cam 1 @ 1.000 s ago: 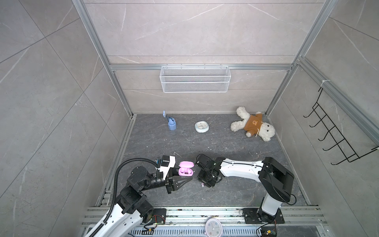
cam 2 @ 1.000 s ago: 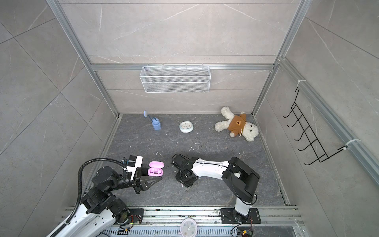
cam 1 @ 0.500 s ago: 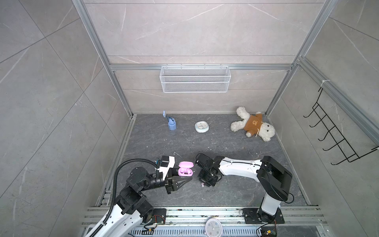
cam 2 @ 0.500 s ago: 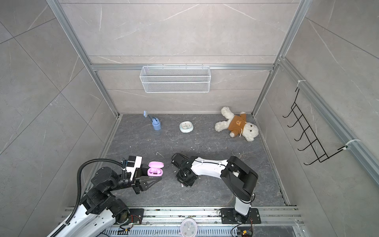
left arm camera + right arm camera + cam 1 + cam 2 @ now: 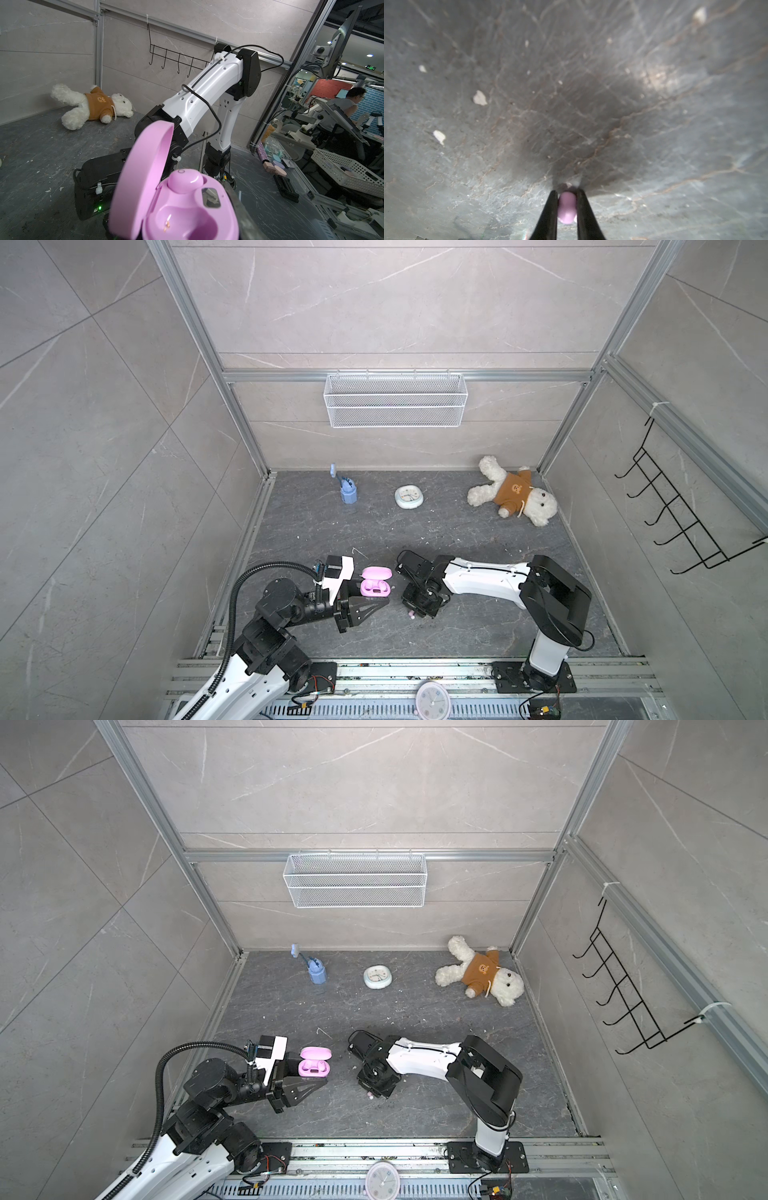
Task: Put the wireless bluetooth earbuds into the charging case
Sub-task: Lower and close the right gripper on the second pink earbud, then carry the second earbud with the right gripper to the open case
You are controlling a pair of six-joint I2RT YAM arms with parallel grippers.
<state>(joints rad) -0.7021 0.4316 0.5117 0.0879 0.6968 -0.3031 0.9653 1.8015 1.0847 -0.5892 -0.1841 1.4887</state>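
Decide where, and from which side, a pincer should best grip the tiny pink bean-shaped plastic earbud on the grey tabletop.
Grip the tiny pink bean-shaped plastic earbud across its narrow width, coming from straight above: it lies low on the grey tabletop with both rounded flanks exposed. The right pincer grips it exactly so, one finger on each flank.

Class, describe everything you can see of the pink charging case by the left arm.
The charging case is glossy pink plastic, rounded, its hinged lid swung up open. One well holds a seated pink earbud; the other is empty, showing small gold contacts. A small dark rectangular panel sits on the inner face. The left gripper holds it at the base, one of its fingers pressed against its side.
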